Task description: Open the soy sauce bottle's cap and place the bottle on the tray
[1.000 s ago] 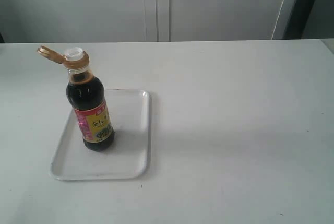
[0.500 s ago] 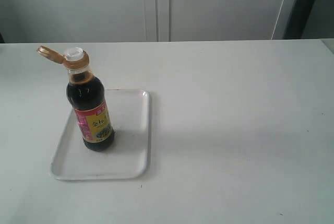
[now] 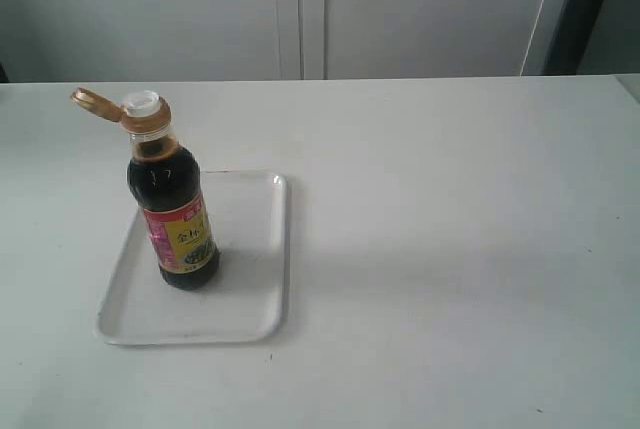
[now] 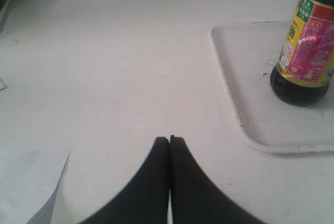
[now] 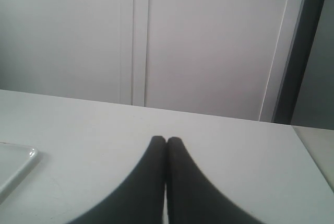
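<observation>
- White table (image 3: 450, 249) spreads under both my arms, with pale cabinet doors (image 3: 400, 9) behind it.
- My left claw (image 4: 169, 139) is clenched, its two dark tips pressed together with nothing between them, hanging over bare table.
- My right claw (image 5: 166, 139) is clenched the same way and holds nothing; it faces the cabinet doors.
- Close by my left claw a thin white sheet (image 4: 31, 182) lies flat on the table.
- Beyond my left claw's tips and off to one side, apart from them, sits the tray (image 4: 245, 78), its floor flecked with dark specks.
- Only a corner of the tray shows off to the side of my right claw, well apart from it.
- The soy sauce bottle (image 3: 172, 209) stands upright on the tray, near its middle, out of my claws' grasp.
- Up top, the cap (image 3: 95, 102) is flipped open and hangs back on its hinge, baring the white spout (image 3: 142, 102).
</observation>
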Available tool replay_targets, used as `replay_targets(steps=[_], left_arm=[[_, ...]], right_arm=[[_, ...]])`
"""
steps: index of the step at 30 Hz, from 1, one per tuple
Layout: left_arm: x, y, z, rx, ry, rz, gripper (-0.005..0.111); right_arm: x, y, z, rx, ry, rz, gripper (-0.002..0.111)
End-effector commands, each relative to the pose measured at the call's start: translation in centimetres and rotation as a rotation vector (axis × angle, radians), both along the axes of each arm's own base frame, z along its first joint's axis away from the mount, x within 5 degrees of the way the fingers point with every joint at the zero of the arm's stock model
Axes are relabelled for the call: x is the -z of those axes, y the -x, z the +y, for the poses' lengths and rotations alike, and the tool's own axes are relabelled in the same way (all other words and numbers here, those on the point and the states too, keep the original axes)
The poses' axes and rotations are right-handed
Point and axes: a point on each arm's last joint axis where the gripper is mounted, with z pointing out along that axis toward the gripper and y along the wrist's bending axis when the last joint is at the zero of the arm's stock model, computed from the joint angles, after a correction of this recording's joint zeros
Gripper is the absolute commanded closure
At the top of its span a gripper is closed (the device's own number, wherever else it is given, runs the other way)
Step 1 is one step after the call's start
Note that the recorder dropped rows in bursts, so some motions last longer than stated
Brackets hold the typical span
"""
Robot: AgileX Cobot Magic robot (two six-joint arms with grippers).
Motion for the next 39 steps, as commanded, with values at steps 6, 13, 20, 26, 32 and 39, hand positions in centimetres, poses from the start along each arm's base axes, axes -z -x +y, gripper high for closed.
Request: replay_targets(steps=[6, 13, 20, 26, 32, 39], left_arm=[[0.1, 0.0, 0.0, -0.004, 0.022, -0.002, 0.107], [0.1, 0.0, 0.0, -0.004, 0.022, -0.002, 0.107], [0.1, 0.0, 0.0, -0.004, 0.022, -0.002, 0.107], [0.1, 0.0, 0.0, -0.004, 0.022, -0.002, 0.107], [0.1, 0.0, 0.0, -0.004, 0.022, -0.002, 0.107], [0.1, 0.0, 0.0, -0.003, 0.020, -0.002, 0.107]], right_arm=[[0.1, 0.1, 0.0, 0.000, -0.002, -0.002, 0.108], [0.3, 0.1, 0.0, 0.000, -0.006, 0.016, 0.108], [1.5, 1.4, -0.3, 0.016, -0.027, 0.078, 0.108], [5.8, 1.7, -0.4, 0.014, -0.009, 0.115, 0.108], [7.7, 1.5, -0.3, 0.014, 0.008, 0.168, 0.108], [8.1, 1.5, -0.3, 0.008, 0.070, 0.204, 0.108]])
